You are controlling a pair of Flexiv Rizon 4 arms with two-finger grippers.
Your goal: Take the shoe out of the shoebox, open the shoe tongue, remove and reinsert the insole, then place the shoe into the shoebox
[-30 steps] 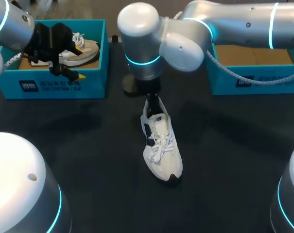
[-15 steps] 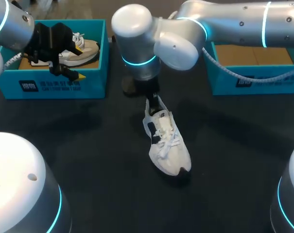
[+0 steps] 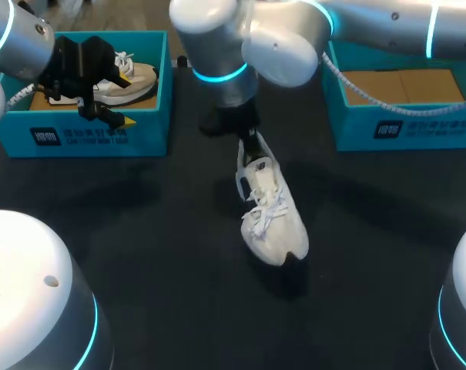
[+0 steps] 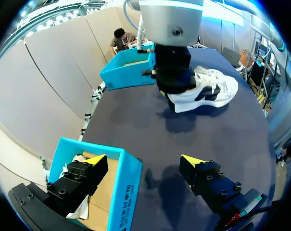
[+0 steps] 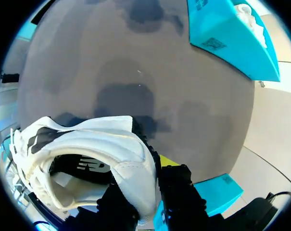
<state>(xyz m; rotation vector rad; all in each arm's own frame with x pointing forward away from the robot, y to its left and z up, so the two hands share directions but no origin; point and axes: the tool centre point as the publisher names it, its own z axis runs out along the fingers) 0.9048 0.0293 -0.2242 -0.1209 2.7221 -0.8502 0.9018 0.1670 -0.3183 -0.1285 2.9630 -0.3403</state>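
Note:
A white shoe (image 3: 271, 220) with a dark heel patch hangs tilted over the middle of the table, toe toward me. My right gripper (image 3: 250, 146) is shut on its heel collar. In the right wrist view one finger stands inside the shoe (image 5: 102, 149) and the other, yellow-tipped, outside the heel, with the right gripper (image 5: 152, 166) pinching the heel wall. My left gripper (image 3: 126, 100) stands open above the left shoebox (image 3: 102, 135), holding nothing. In the left wrist view the left gripper (image 4: 144, 160) straddles that box's wall (image 4: 128, 192), one finger inside, and the shoe (image 4: 212, 89) lies far ahead.
A beige shoe (image 3: 132, 77) lies in the left shoebox. A second teal shoebox (image 3: 402, 123) with a cardboard floor stands at the back right. The dark tabletop (image 3: 140, 231) spreads between and in front of the boxes.
My right gripper has shut on the shoe's heel and raised it. The shoe has swung its toe to the right and shifted slightly back. The left arm has not moved.

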